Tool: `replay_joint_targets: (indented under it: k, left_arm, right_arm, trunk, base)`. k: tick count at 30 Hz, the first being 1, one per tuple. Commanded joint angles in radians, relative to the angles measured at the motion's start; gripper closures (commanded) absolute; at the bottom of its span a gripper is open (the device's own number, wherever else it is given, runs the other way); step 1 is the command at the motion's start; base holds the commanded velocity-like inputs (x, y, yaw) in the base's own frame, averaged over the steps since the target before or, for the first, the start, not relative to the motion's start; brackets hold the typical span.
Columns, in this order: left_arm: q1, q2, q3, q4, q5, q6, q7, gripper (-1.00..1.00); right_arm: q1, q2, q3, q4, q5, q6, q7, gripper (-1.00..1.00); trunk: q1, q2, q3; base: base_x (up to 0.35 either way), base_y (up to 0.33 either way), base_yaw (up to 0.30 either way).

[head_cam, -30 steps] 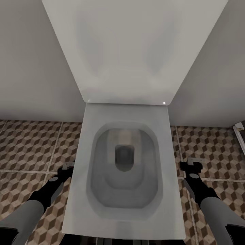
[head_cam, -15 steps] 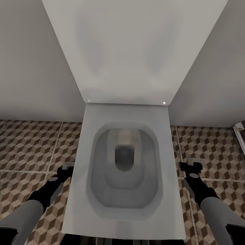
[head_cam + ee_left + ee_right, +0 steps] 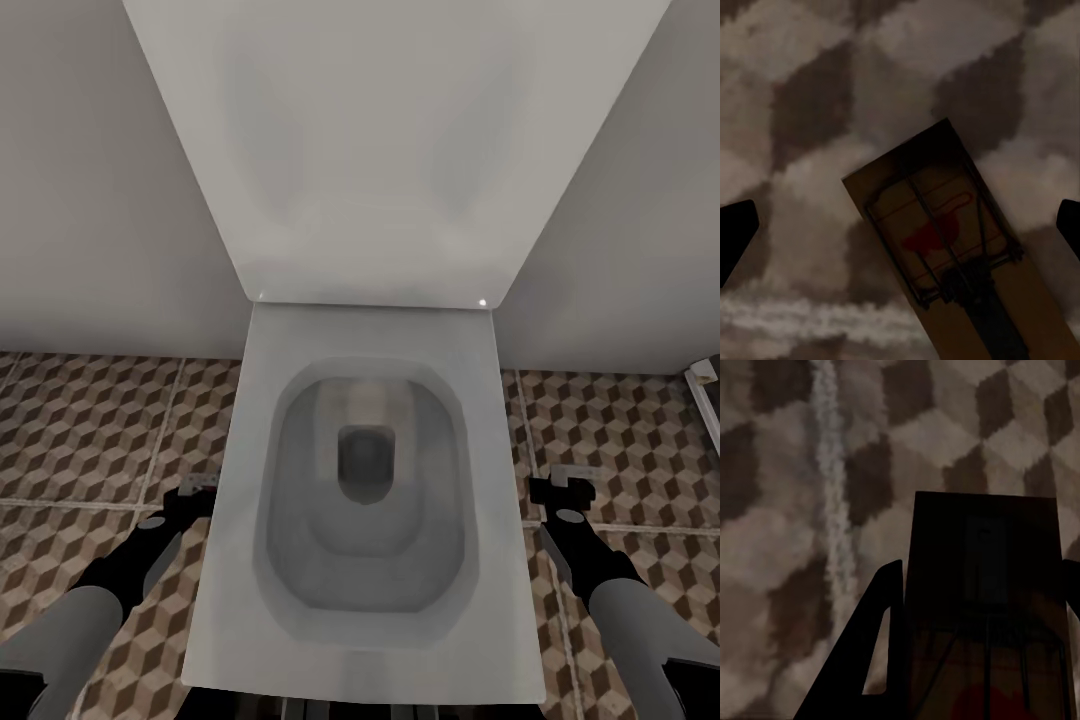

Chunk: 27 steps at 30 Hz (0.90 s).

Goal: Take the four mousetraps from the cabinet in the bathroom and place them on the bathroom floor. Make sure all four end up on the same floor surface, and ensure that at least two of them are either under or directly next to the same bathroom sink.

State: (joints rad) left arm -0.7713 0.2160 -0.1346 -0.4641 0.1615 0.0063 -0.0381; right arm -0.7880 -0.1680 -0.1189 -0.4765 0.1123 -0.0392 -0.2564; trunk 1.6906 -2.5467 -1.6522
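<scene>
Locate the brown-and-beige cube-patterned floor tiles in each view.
Head view: brown-and-beige cube-patterned floor tiles flank the white toilet.
Left wrist view: tiles behind the tan mousetrap board.
Right wrist view: tiles behind a shadowed mousetrap board.
Shared landmark: pale grout lines.

White toilet (image 3: 370, 500) between two claws, patterned bathroom floor (image 3: 90, 430).

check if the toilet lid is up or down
Up: the toilet lid stands raised against the wall, and the open bowl shows below it, between the two arms.
</scene>
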Motion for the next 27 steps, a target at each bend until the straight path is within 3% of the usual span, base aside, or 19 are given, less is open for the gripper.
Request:
replay_joint_targets:
  k: [1,10,27]
  left_arm:
    - [0.000,0.002,-0.006,-0.002,0.010,0.001,0.000,-1.00]
    - [0.000,0.006,-0.005,-0.005,0.012,0.003,0.000,-1.00]
    - [0.000,0.005,-0.005,-0.004,0.012,0.003,0.000,-1.00]
  right_arm:
    - [-0.001,0.001,-0.005,0.001,0.009,0.003,0.001,1.00]
    - [-0.001,0.003,-0.007,-0.001,0.009,0.039,0.053,1.00]
    - [-0.001,0.006,-0.005,0.003,0.008,0.041,0.084,1.00]
  trunk:
    - [0.000,0.000,0.000]
    - [0.000,0.000,0.000]
    - [0.000,0.000,0.000]
  base:
    - [0.000,0.000,0.000]
    - [0.000,0.000,0.000]
    - [0.000,0.000,0.000]
